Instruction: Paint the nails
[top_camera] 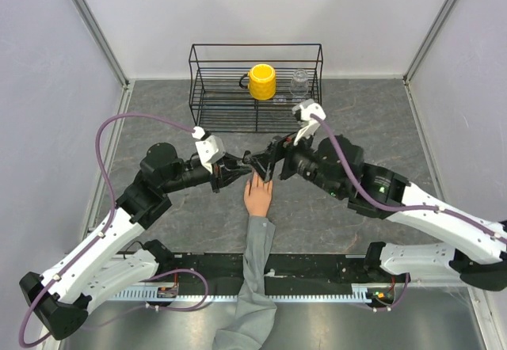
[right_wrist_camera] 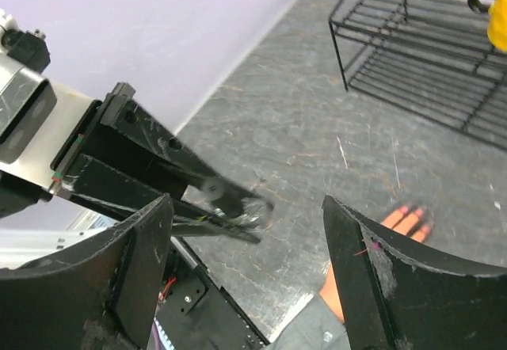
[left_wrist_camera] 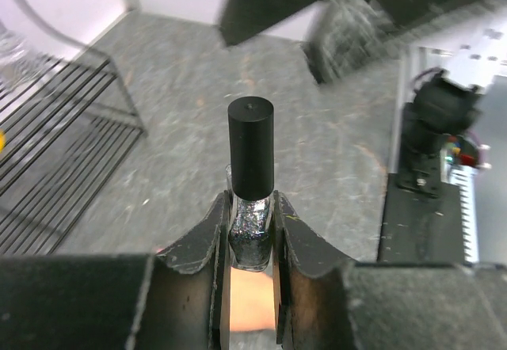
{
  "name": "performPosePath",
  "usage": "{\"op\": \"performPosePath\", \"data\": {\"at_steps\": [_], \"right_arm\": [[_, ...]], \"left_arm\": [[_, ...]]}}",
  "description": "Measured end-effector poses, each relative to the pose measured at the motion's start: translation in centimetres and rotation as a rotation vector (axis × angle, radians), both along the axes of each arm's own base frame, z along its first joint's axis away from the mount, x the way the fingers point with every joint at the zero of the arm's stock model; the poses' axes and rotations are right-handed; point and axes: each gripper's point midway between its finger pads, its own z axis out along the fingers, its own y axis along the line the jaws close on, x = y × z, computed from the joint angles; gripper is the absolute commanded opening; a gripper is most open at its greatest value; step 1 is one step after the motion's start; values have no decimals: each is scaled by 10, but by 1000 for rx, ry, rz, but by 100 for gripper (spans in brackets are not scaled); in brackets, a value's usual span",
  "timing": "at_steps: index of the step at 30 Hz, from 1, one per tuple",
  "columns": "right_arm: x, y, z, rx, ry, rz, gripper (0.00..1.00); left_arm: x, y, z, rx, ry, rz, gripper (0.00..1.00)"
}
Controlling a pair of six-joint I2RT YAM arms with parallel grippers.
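Note:
The peach mannequin hand (top_camera: 258, 197) lies palm down at the table's middle, its grey sleeve (top_camera: 255, 271) running toward the near edge. In the right wrist view its fingertips (right_wrist_camera: 409, 217) show dark, pinkish nails (right_wrist_camera: 420, 211). My left gripper (left_wrist_camera: 251, 207) is shut on a glittery dark nail polish bottle (left_wrist_camera: 251, 235) with its black cap (left_wrist_camera: 251, 146) on, just above the hand's fingers (top_camera: 238, 168). My right gripper (right_wrist_camera: 245, 204) stands wide open facing the bottle (right_wrist_camera: 255, 211), nothing between its fingers; it is close to the bottle's cap end (top_camera: 265, 164).
A black wire rack (top_camera: 206, 89) stands at the back of the table, holding a yellow mug (top_camera: 262, 81) and a clear glass (top_camera: 299, 83). Grey walls close in the left and right sides. A black rail (top_camera: 317, 264) runs along the near edge.

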Motion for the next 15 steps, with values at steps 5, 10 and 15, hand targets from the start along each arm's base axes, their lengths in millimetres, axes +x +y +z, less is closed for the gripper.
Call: {"op": "performPosePath", "data": {"at_steps": [5,10,15], "right_arm": [[-6,23,-12,-68,21,-98,61],[3,31,-27,-132,31,-198,51],[8,31,-38,-178,27,-256,49]], "left_arm": [[10,5,-6,20,14,64,2],[12,6,-6,21,14,78,2],[12,6,-6,21,14,78,2]]}}
